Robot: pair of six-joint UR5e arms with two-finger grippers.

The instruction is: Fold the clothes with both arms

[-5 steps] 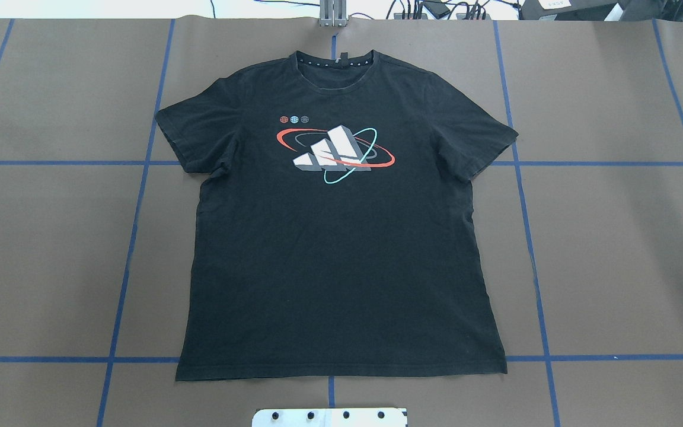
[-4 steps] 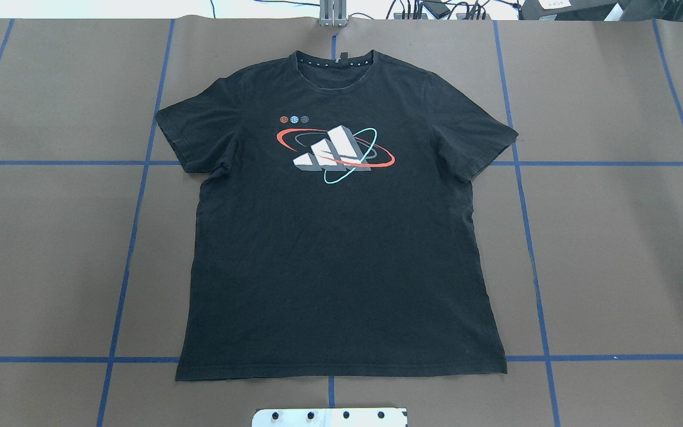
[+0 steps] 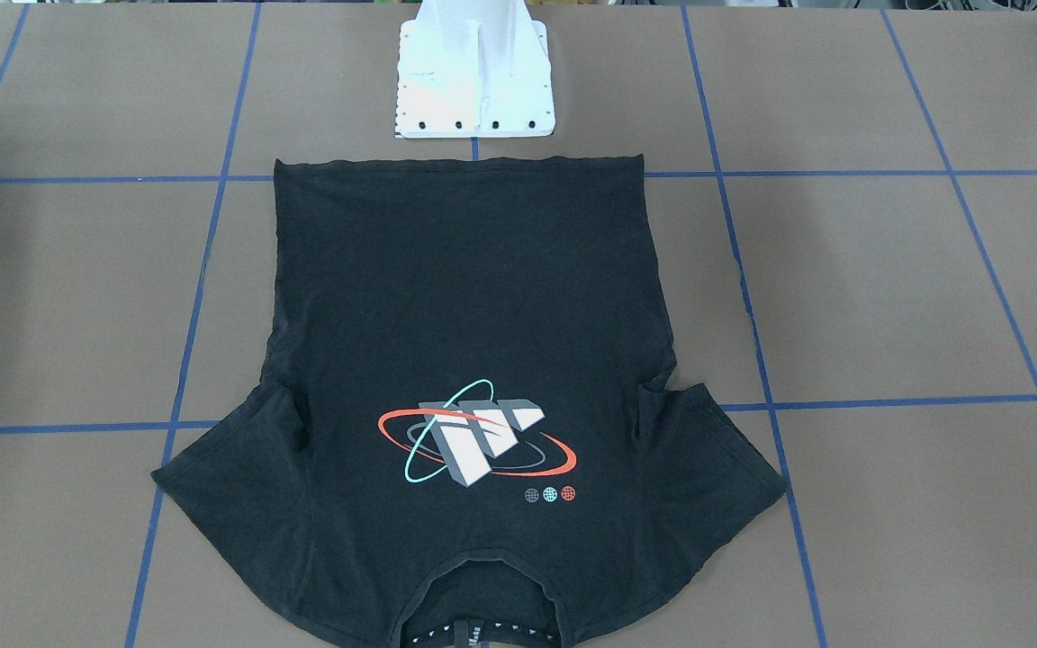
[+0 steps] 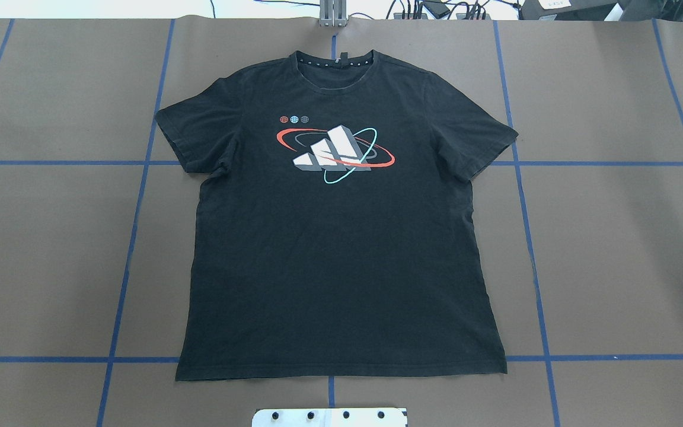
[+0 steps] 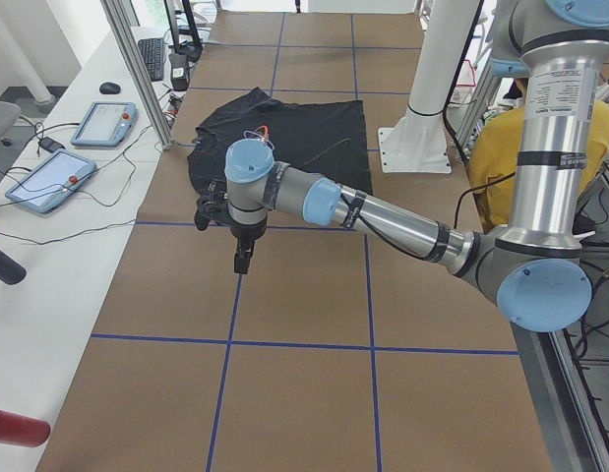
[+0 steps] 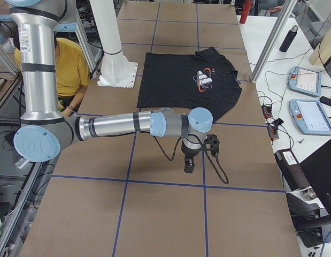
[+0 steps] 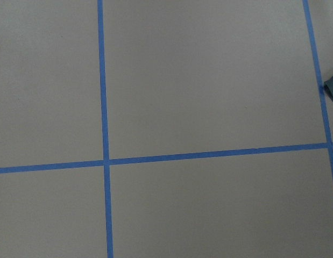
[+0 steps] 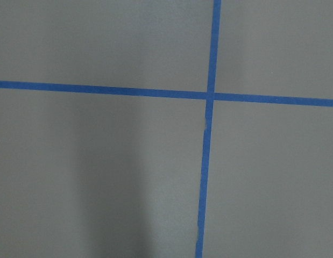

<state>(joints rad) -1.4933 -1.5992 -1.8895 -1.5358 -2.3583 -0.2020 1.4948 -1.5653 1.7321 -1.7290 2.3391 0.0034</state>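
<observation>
The black T-shirt (image 4: 341, 249) lies flat and spread out, logo (image 4: 334, 153) up, collar at the table's far side and hem toward the robot base. It also shows in the front-facing view (image 3: 464, 297). Neither gripper shows in the overhead or front-facing view. In the exterior left view my left gripper (image 5: 243, 262) hangs over bare table beside the shirt (image 5: 284, 138); I cannot tell if it is open. In the exterior right view my right gripper (image 6: 189, 166) hangs over bare table beside the shirt (image 6: 186, 85); I cannot tell its state. The wrist views show only brown table and blue tape, save for a bit of the shirt at the right edge of the left one.
The white base plate (image 4: 329, 417) sits just behind the hem. Blue tape lines (image 4: 134, 237) grid the brown table. Tablets (image 5: 46, 179) and cables lie on the white side bench. A person in yellow (image 6: 74, 69) sits behind the robot.
</observation>
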